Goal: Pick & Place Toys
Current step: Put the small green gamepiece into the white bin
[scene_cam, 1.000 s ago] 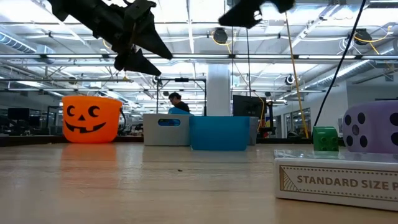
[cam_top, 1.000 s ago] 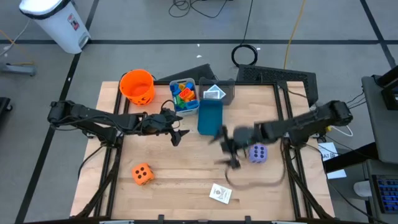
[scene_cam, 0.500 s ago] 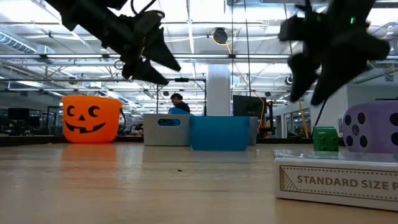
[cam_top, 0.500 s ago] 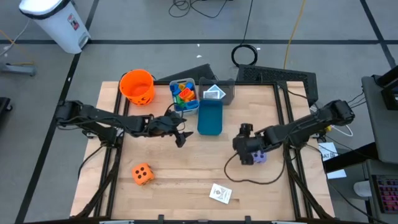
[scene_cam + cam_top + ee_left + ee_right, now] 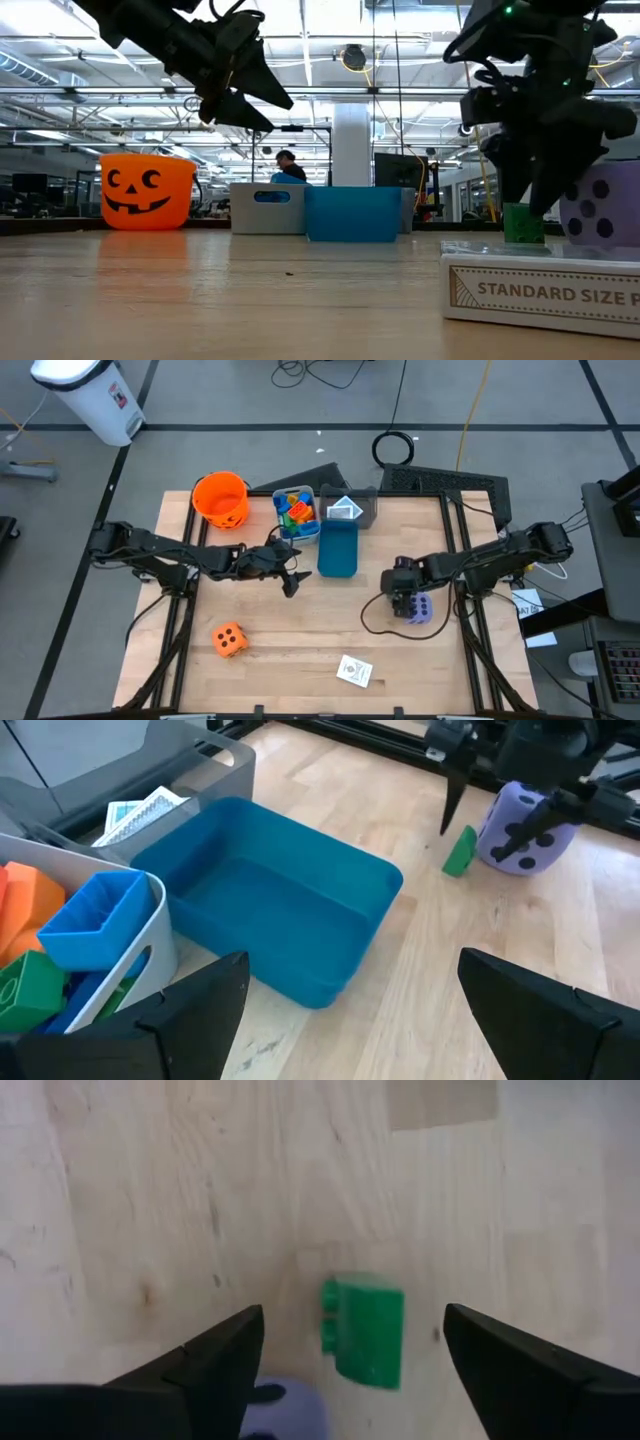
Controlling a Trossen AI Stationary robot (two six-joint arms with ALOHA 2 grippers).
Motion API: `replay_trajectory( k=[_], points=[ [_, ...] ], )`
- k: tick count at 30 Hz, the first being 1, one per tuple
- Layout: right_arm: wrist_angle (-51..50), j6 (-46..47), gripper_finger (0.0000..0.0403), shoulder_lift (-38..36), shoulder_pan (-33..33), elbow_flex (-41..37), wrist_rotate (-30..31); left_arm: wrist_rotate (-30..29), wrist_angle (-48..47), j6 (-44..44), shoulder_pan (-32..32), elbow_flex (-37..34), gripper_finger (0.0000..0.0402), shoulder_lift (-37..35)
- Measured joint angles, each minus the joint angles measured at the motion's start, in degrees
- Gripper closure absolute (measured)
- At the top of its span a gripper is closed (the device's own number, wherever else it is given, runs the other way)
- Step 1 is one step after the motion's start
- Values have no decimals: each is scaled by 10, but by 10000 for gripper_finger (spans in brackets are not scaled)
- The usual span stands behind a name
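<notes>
We saw some blocks already in the grey bin, while our right fingers hung open over the green block beside the purple die, and the orange die and card waited on the surface.

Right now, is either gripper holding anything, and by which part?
Nothing is held. The right gripper is open above the green block, fingers astride but not touching. The left gripper is open and empty near the blue bin.
</notes>
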Motion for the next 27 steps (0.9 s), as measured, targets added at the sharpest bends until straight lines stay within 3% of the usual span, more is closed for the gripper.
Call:
replay_trajectory(
  k=[8, 22, 27],
  points=[
    [40, -1, 172, 0, 0, -28, 0, 0, 0, -3, 0, 0, 37, 2],
    [50, -22, 339, -28, -1, -19, 0, 0, 9, -31, 0, 0, 37, 2],
    [144, -51, 358, -82, -1, -6, 3, 49, 52, -13, -2, 0, 37, 2]
  ],
)
